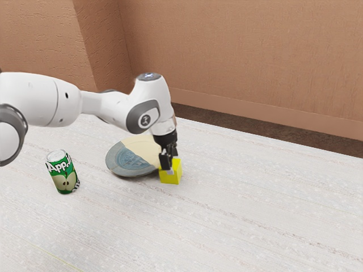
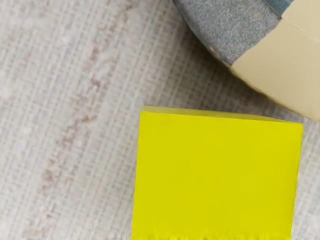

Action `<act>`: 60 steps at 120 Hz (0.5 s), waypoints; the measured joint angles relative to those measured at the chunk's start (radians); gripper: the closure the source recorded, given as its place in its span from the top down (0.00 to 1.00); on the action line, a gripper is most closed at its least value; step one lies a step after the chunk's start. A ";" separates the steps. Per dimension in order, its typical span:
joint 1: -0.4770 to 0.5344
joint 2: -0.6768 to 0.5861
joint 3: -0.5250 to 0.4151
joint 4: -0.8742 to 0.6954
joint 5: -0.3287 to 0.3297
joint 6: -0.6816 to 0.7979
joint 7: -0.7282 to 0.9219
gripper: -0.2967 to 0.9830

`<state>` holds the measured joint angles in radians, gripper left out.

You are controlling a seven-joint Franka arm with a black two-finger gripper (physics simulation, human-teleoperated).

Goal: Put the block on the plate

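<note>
One plain, bright yellow cube-like block is just beside the round blue-grey and cream plate in the exterior view. Black two-finger gripper is at the block; how wide it stands, I cannot tell. Green drink can stands upright, farther than the plate from the tabletop's back edge. In the wrist view, the block is smooth, outside the plate's rim.

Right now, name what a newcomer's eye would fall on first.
Probably the bright yellow block, beside the plate, with my gripper right at it. The white arm reaching in from the exterior view's left would likely come next. Then the green can, standing apart on the plate's far side from the block.
</note>
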<state>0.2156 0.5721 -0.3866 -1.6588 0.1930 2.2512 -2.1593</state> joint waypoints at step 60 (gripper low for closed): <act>0.033 0.047 -0.016 0.055 0.042 -0.005 0.003 0.77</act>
<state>0.2490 0.6192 -0.4022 -1.6033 0.2347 2.2466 -2.1559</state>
